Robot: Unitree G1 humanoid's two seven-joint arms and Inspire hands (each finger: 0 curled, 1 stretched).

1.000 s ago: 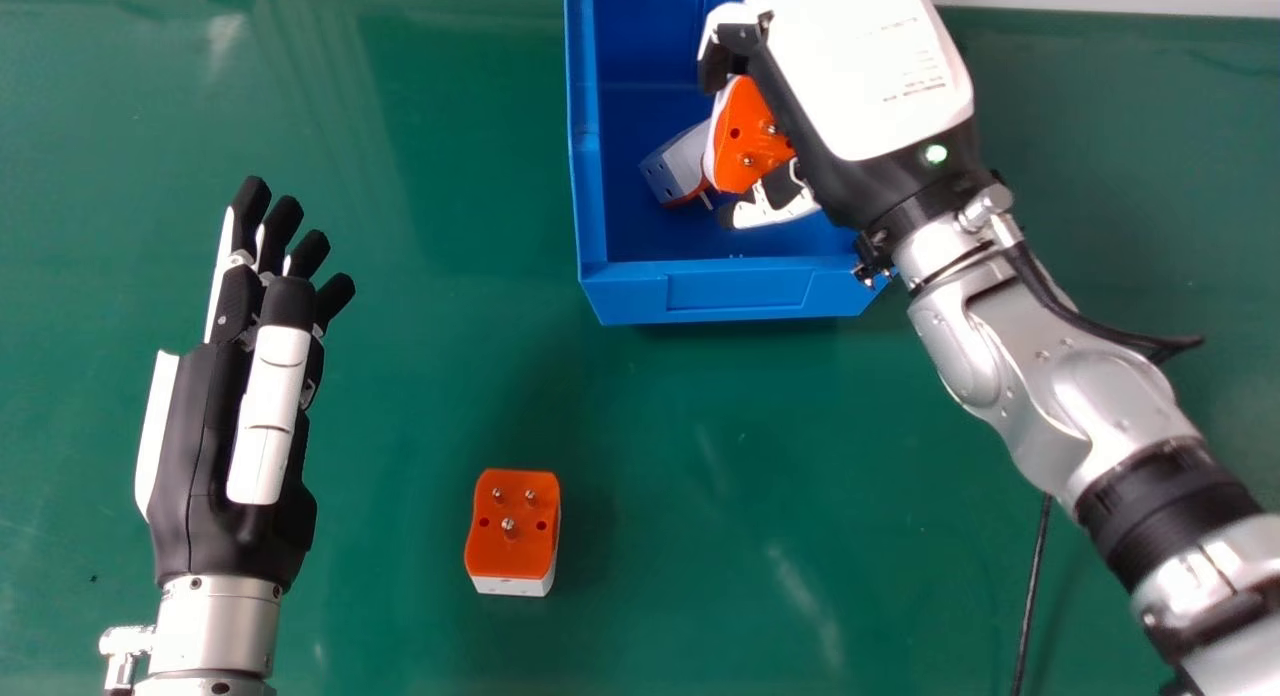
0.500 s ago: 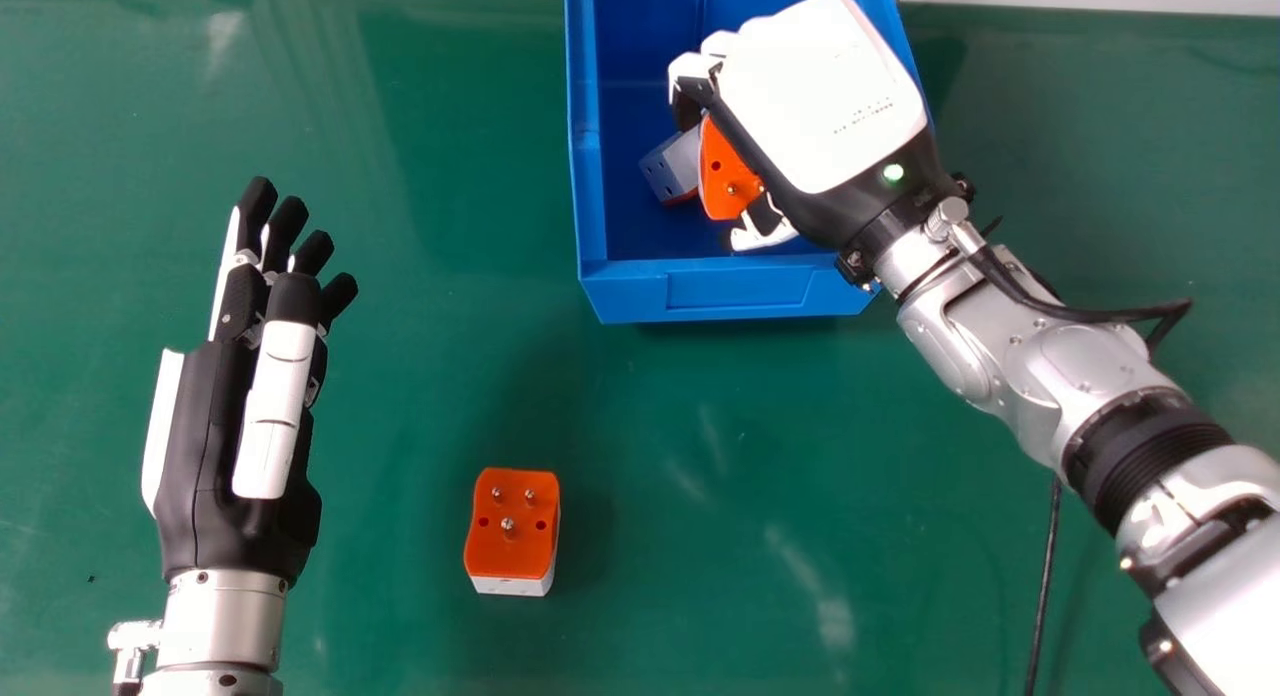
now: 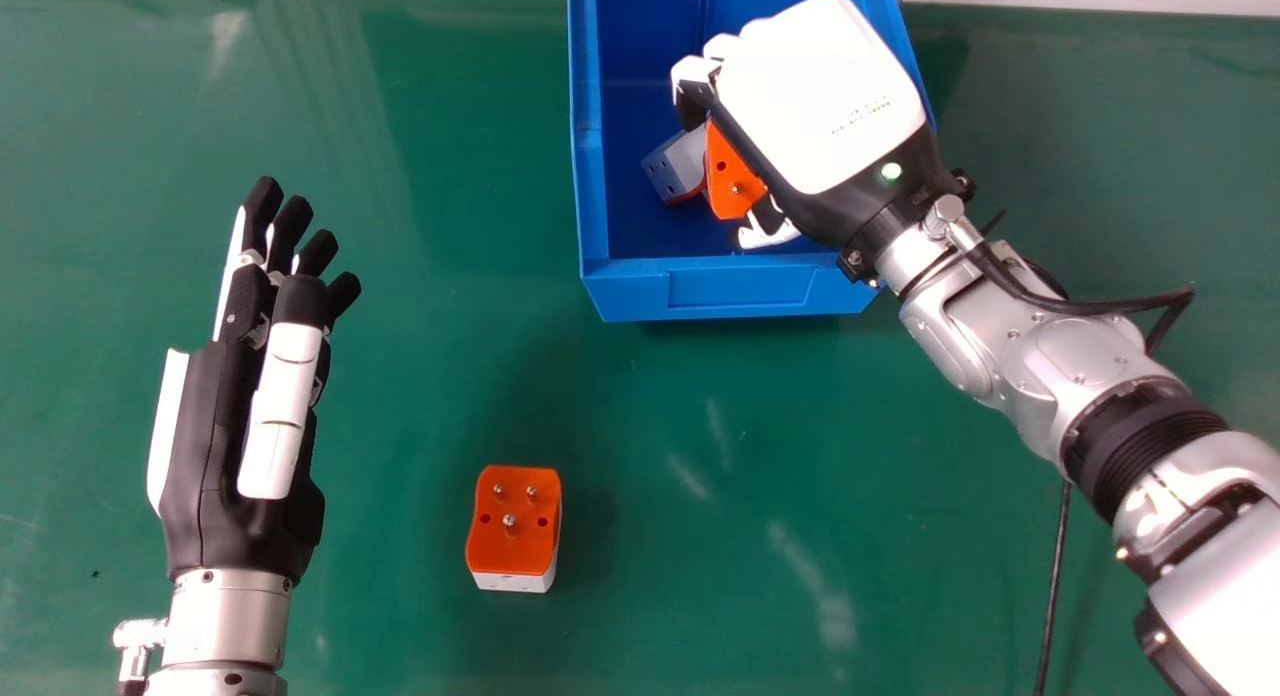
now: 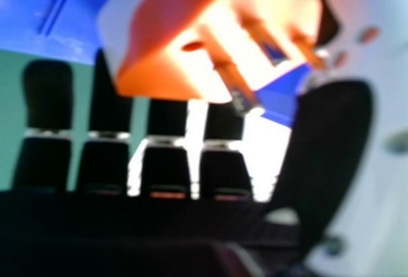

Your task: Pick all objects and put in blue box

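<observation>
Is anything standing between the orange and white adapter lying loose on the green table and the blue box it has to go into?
Nothing visible lies between the loose adapter and the blue box, though its near wall must be cleared. Over the box, the right hand holds another adapter, which may crowd the drop.

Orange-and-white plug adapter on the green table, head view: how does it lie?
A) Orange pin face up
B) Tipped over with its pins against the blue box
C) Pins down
A: the orange-and-white plug adapter shows its orange face upward, metal pins standing on it.
</observation>
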